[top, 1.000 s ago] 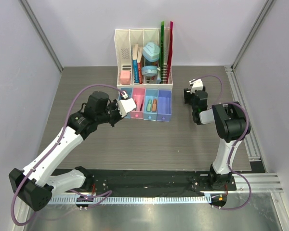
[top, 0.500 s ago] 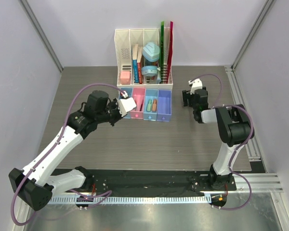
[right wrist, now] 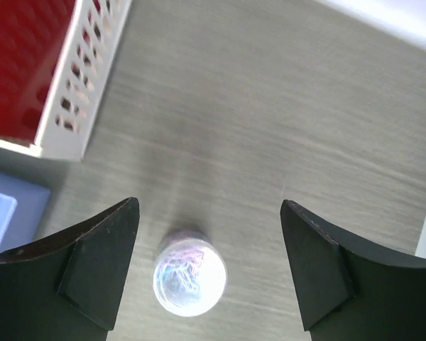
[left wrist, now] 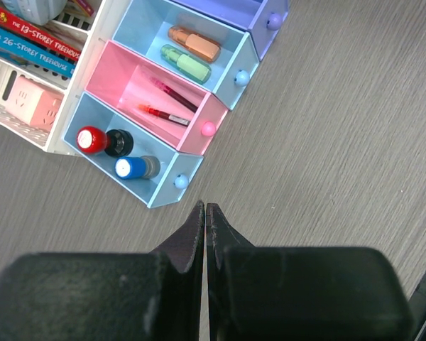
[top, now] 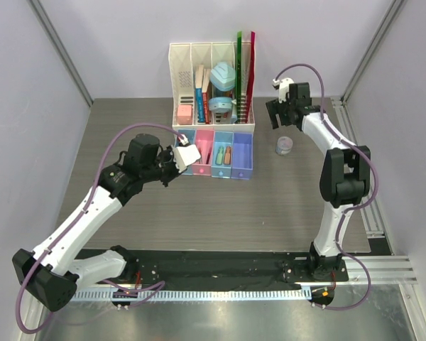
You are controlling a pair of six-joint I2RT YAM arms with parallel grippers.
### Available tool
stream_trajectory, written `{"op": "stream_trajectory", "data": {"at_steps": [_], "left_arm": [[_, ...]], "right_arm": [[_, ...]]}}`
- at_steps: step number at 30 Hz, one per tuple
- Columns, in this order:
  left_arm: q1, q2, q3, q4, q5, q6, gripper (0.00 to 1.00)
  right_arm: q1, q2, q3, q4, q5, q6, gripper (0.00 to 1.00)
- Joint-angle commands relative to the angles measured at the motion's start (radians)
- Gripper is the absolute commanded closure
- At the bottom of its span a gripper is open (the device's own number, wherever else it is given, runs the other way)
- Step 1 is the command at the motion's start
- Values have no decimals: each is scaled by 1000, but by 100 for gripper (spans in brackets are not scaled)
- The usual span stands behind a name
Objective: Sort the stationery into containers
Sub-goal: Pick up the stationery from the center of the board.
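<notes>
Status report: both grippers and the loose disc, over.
Left gripper shut, empty, near blue bin. Right gripper open above lilac disc, not gripping. Disc on table, outside bins. White rack close by.

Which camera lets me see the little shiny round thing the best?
The right wrist view. The clear round disc looks big and close there, under the open right gripper. The top external view shows it only as a tiny dot, right of the purple bin. The left wrist view misses it.
</notes>
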Motion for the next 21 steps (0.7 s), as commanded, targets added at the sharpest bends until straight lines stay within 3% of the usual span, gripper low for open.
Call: {"op": "stream_trajectory", "data": {"at_steps": [1, 4, 17, 21], "left_arm": [[5, -31, 40, -19, 11, 18, 99], [5, -34, 37, -26, 7, 23, 99], [5, -47, -4, -1, 3, 8, 98], [5, -48, -12, 7, 5, 6, 98]], "right_arm": [[-5, 115, 153, -323, -9, -56, 14], [-3, 147, 176, -420, -19, -61, 13], [-3, 108, 89, -425, -23, -44, 12], [-3, 101, 84, -424, -6, -50, 16]]}}
